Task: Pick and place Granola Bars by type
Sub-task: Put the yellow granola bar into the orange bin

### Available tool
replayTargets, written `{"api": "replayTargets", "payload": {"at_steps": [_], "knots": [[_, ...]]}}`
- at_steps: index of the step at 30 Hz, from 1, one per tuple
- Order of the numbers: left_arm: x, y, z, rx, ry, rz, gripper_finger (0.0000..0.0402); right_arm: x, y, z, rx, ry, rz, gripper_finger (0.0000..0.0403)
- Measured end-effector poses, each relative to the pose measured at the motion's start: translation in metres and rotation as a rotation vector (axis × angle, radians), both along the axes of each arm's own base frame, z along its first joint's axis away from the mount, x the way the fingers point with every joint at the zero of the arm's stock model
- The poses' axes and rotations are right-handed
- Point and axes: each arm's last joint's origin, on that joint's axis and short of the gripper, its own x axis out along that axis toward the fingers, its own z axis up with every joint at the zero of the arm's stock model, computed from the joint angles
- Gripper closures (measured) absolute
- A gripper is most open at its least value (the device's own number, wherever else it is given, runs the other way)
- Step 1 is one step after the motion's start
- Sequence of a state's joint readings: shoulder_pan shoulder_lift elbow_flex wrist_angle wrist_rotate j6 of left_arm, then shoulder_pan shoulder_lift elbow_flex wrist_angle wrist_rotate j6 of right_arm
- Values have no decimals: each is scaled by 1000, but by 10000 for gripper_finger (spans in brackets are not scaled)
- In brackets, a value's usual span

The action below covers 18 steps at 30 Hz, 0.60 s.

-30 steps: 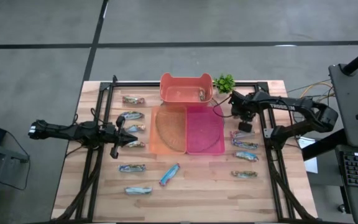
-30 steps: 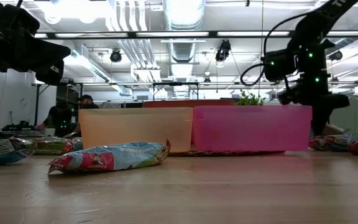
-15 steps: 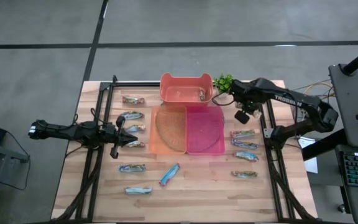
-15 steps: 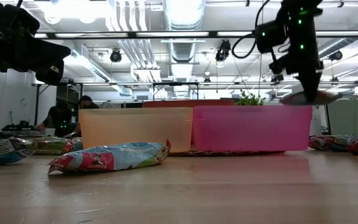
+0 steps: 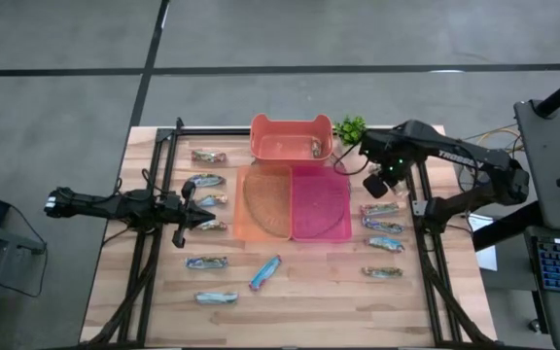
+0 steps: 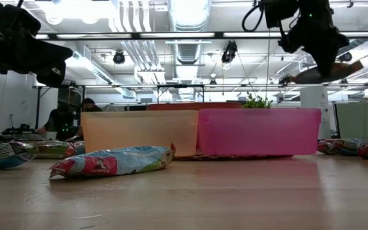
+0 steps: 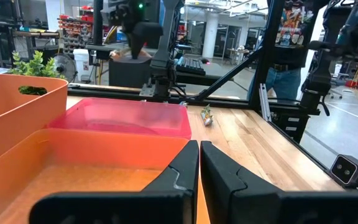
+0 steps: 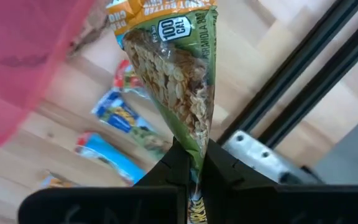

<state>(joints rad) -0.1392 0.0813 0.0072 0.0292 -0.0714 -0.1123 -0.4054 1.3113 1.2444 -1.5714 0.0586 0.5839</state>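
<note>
My right gripper [image 5: 377,183] hangs above the table just right of the pink bin [image 5: 321,206], shut on a green-wrapped granola bar [image 8: 173,74]. In the low view that bar [image 6: 328,71] sits higher than the bin rims. My left gripper [image 7: 199,155] is shut and holds nothing. It points level at the orange bin [image 5: 265,204] from the left side [image 5: 192,204]. Several granola bars lie flat on the wood left of the bins [image 5: 205,181] and right of them [image 5: 384,227]. One bar [image 5: 315,149] lies in the salmon bin [image 5: 290,138]. My right gripper pinches the green bar's wrapper near its middle [image 8: 194,146] between its two fingers, which come from above and point down. The bar is lifted clear of the table. It sticks out sideways below the fingers, nearly level [image 6: 337,69].
A small green plant [image 5: 351,127] stands at the far edge beside the salmon bin. A black frame [image 5: 421,209] runs along both sides of the table. More bars lie near the front [image 5: 265,272]. People show in the room beyond the table [image 7: 288,56].
My right gripper has risen from table height to above the bin rims. It rolled about its own axis and stayed shut. The green bar came up with it and now hangs clear of the table.
</note>
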Motion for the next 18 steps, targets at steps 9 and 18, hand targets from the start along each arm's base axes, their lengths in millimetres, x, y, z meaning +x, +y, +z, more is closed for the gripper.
{"api": "replayTargets", "payload": {"at_steps": [9, 18], "knots": [[0, 0, 0, 0, 0, 0, 401, 17, 16, 0, -15, -37, -215, 392], [0, 0, 0, 0, 0, 0, 401, 64, 21, -14, 0, -268, -426, 392]]}}
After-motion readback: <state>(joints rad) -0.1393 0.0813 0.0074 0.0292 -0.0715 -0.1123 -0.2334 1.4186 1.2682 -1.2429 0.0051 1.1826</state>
